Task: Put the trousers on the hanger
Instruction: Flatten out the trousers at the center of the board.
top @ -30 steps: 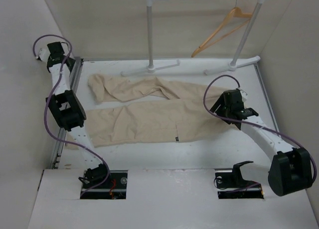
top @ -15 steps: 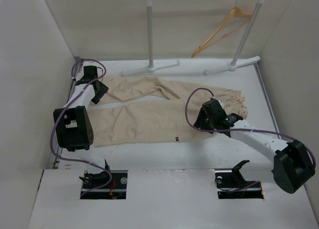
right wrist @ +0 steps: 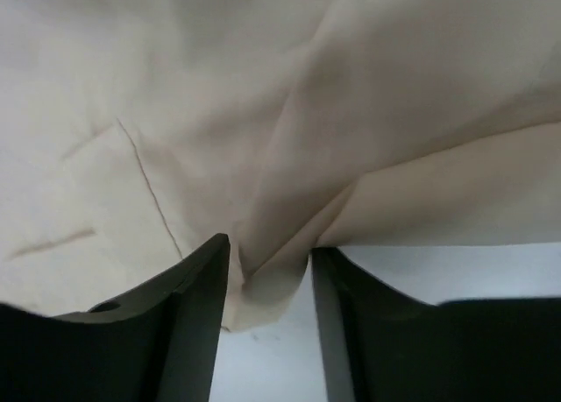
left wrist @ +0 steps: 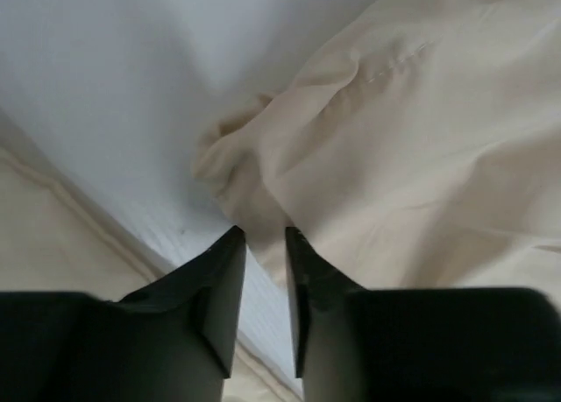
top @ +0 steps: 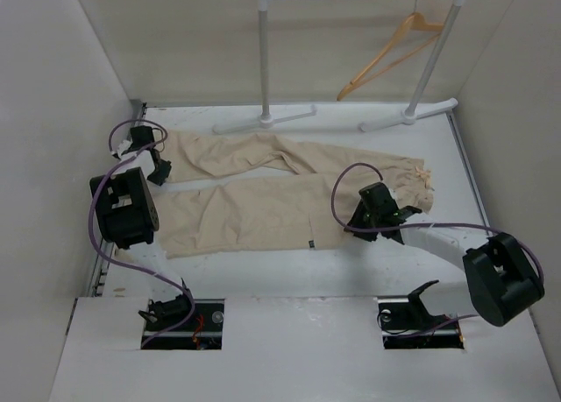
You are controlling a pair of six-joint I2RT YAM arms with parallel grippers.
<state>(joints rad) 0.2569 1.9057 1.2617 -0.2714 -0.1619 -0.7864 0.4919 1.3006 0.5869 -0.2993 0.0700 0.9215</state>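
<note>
The beige trousers (top: 263, 205) lie flat on the white table, legs to the left and waist to the right, with a small dark tag (top: 310, 241) at the near edge. The wooden hanger (top: 386, 59) hangs by its hook from the rail at the back right. My left gripper (top: 155, 167) is low at the cuff of the far leg. In the left wrist view (left wrist: 265, 231) its jaws stand narrowly apart with the cuff (left wrist: 237, 157) at their tips. My right gripper (top: 364, 216) is low at the waist's near edge. In the right wrist view (right wrist: 270, 244) it is open around a raised fold (right wrist: 276, 271).
The white garment rail (top: 263, 52) stands at the back, its feet (top: 263, 119) on the table just beyond the trousers. Enclosure walls close in on the left, right and back. A metal strip (top: 133, 130) runs along the table's left edge beside the left arm.
Both arms have come down onto the trousers. The left gripper swung from the back left to the far leg's cuff. The right gripper moved left and nearer, onto the waist edge.
</note>
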